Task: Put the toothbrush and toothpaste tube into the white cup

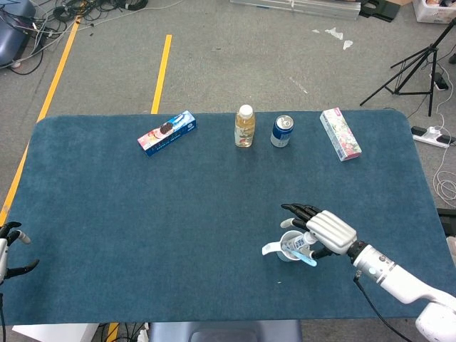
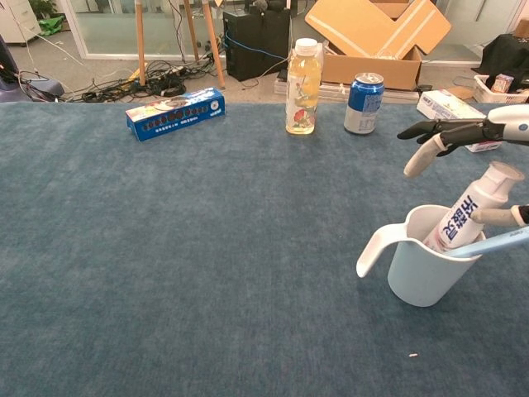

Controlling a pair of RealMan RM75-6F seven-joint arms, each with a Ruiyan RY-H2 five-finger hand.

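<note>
Both the toothpaste tube [image 2: 468, 213], its blue lettering readable, and the toothbrush [image 2: 494, 242] lean in the white cup [image 2: 420, 269], the right hand [image 1: 324, 231] spread empty above, the left hand [image 1: 10, 249] half cropped, fingers apart.

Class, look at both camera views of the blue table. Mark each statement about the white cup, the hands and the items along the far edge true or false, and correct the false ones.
1. The white toothpaste tube stands inside the white handled cup. True.
2. The light blue toothbrush lies flat on the table beside the cup. False: it rests across the cup's rim.
3. The right hand is at the cup. True.
4. The blue drink can lies tipped on its side. False: it stands upright beside the yellow drink bottle.
5. The left hand holds the blue biscuit box. False: it is at the table's near left edge, holding nothing.
</note>
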